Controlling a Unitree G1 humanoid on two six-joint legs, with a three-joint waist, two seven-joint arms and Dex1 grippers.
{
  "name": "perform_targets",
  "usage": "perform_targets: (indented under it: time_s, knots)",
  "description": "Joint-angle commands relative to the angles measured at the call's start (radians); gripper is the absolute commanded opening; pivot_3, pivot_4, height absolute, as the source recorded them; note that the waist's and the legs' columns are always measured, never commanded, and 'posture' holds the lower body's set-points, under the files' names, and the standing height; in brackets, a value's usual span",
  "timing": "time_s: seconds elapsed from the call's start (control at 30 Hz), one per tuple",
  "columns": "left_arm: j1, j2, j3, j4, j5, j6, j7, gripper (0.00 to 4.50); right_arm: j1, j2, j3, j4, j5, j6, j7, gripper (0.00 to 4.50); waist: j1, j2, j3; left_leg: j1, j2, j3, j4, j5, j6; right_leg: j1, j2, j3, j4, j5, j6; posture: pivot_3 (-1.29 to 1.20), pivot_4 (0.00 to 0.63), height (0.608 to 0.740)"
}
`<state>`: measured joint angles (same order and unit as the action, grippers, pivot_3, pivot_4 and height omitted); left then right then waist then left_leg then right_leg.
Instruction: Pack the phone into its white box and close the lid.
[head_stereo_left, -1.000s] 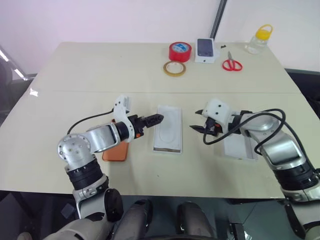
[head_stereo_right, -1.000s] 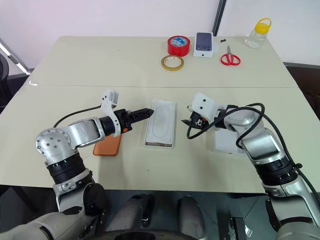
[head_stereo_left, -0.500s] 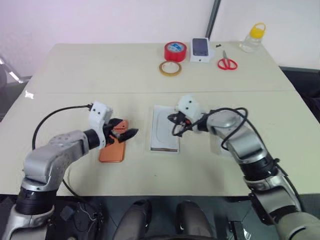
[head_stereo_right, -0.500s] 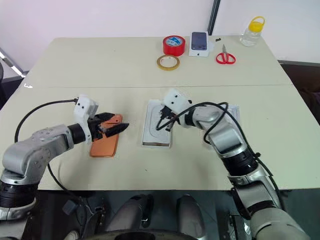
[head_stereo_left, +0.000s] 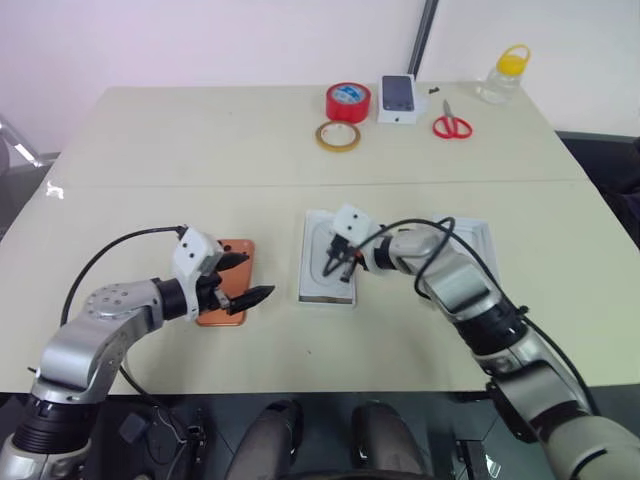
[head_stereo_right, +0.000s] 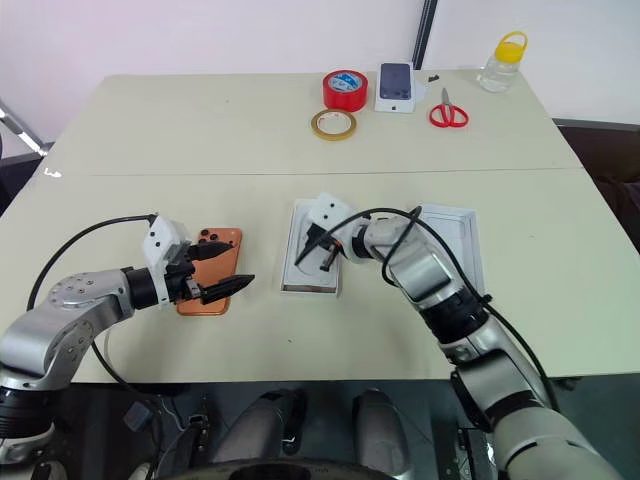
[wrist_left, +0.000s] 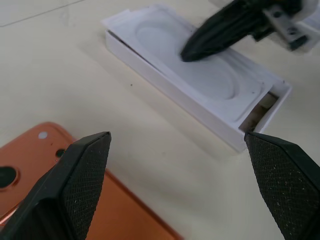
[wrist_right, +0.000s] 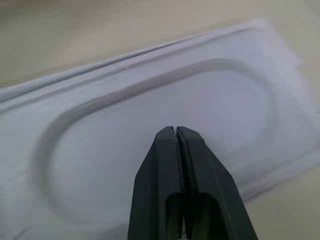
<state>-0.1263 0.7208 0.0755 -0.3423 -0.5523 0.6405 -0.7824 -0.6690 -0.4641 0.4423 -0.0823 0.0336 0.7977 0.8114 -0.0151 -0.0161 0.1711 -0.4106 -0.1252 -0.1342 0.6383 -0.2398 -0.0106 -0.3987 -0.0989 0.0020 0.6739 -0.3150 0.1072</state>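
1. Under the right gripper (wrist_right: 176, 131), fingers pressed together, lay the insert (head_stereo_left: 330, 262) in the white box (wrist_left: 210, 117).
2. Below the spread left gripper (head_stereo_left: 245, 285) lay the phone (head_stereo_right: 212, 278).

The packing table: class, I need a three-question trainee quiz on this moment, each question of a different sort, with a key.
1. True or false: the phone already lies inside the white box.
2. What is the right gripper doing? A) gripping the scissors B) shut, tips over the white insert that sits in the box C) lifting the lid
3. Fill in: the left gripper hovers with its fingers ____ above the phone.

Key: 1 false, it lies on the table beside the box. 2 B. 3 open.
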Motion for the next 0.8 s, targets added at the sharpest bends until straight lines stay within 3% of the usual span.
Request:
perform_targets:
  time_s: [0.03,0.5,0.63,0.8]
  knots:
    - [-0.005,0.013,0.039,0.004,0.009,-0.028,-0.009,4.5,0.024,-0.048,0.027,-0.128,0.039,-0.015,0.094,0.09,0.001,0.0,0.0,0.0,0.0,0.0,0.0,0.0,0.0,0.0,0.0,0.0,0.0,0.0,0.0,0.0,0.15,0.74]
    - [-0.014,-0.005,0.036,0.008,0.021,-0.028,-0.004,4.5,0.08,-0.125,0.049,-0.228,0.055,-0.088,0.2,0.09,0.001,0.0,0.0,0.0,0.001,0.0,-0.002,0.0,0.0,0.0,0.0,0.0,-0.001,0.0,-0.001,0.0,0.15,0.74]
    - [-0.036,-0.021,0.076,0.035,0.001,0.039,0.066,4.5,0.042,-0.067,-0.005,-0.172,0.036,-0.115,0.11,0.09,-0.001,0.0,0.0,0.0,0.001,0.0,-0.002,0.0,0.0,0.0,0.0,0.0,-0.001,0.0,-0.001,0.0,0.15,0.74]
    - [-0.121,-0.078,0.211,0.141,-0.051,0.256,0.272,4.5,-0.031,0.066,-0.054,-0.122,0.045,-0.052,-0.008,0.09,-0.003,0.0,0.0,0.001,0.002,0.0,-0.003,0.001,-0.001,-0.002,0.002,0.0,0.001,0.001,-0.002,0.0,0.15,0.74]
